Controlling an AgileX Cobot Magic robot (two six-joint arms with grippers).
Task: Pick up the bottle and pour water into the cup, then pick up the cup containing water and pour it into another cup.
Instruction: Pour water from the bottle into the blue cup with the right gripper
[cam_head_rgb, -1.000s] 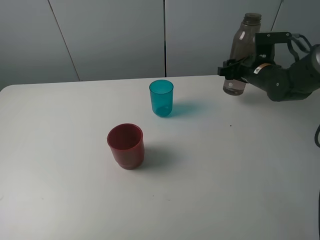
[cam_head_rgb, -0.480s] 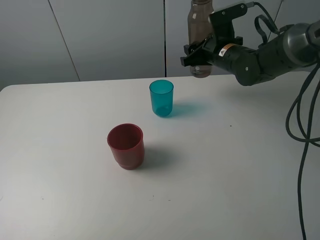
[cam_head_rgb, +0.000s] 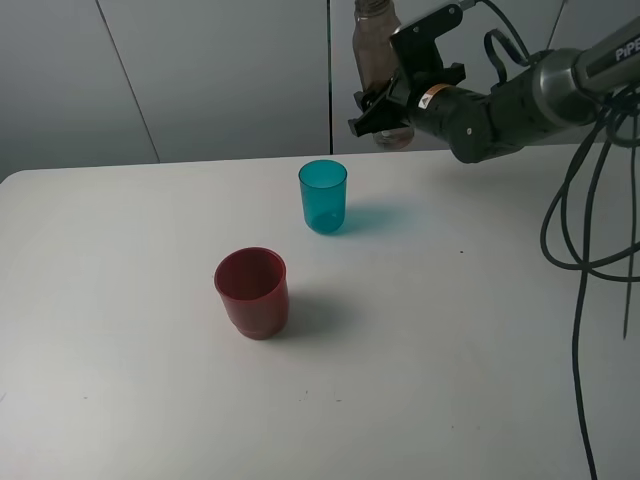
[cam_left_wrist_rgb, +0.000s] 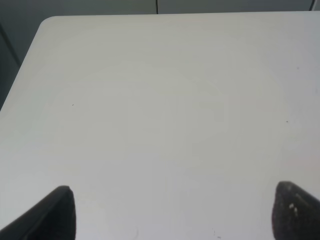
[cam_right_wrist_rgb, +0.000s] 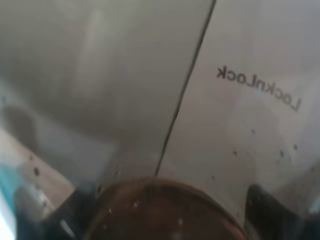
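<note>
Leftward and slightly higher: since half a second ago our right gripper (cam_head_rgb: 380, 108) has carried the bottle (cam_head_rgb: 372, 50) across, and a second ago it was far out over the right rear of the table (cam_head_rgb: 450, 360). We see its jaws clamped on the lower half of the bottle, which hangs close to upright in the air, its top cut off by the upper edge of the high view. It is now behind and to the right of the teal cup (cam_head_rgb: 323, 196), well above its rim and not over it. In the right wrist view the smoky bottle (cam_right_wrist_rgb: 165, 210) fills the picture at close range, with LocknLock lettering (cam_right_wrist_rgb: 260, 87) on it.

Our left gripper (cam_left_wrist_rgb: 175, 215) hovers over bare table with its jaws wide apart and nothing between them.

We count one bottle and two cups. The teal cup stands upright toward the rear centre, and the red cup (cam_head_rgb: 252, 290) stands upright nearer the front and to the left, well apart from it. Neither cup has shifted since the earlier frames
</note>
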